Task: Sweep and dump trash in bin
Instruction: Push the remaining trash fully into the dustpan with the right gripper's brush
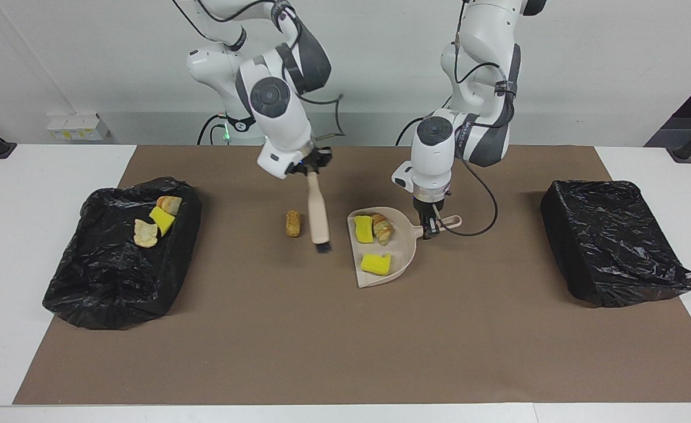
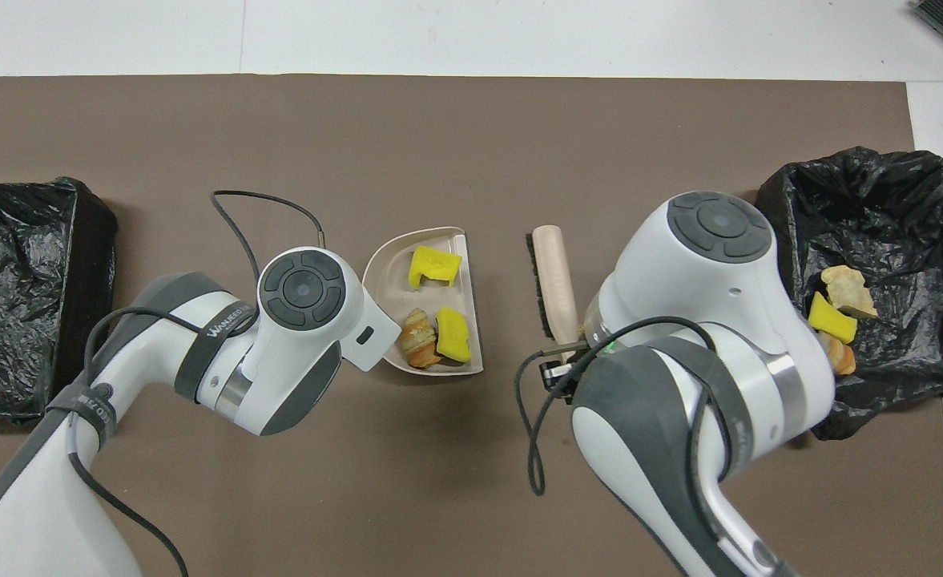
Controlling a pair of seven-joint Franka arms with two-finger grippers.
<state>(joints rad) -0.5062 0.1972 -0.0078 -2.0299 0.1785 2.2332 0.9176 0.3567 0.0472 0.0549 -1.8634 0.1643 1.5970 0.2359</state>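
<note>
The beige dustpan (image 1: 403, 249) rests on the brown mat, and my left gripper (image 1: 431, 226) is shut on its handle. In the pan lie three bits of trash: two yellow sponge pieces (image 2: 433, 266) (image 2: 453, 335) and a bread-like lump (image 2: 417, 349). My right gripper (image 1: 310, 170) is shut on the handle of the brush (image 1: 319, 217). The brush hangs slanted, bristles down, over the mat between the pan and a brown lump (image 1: 293, 223). That lump lies alone on the mat and is hidden under the right arm in the overhead view.
A black-lined bin (image 1: 122, 264) at the right arm's end of the table holds several trash pieces (image 1: 154, 223). A second black-lined bin (image 1: 612, 244) stands at the left arm's end. The brown mat (image 1: 345, 341) covers the middle of the white table.
</note>
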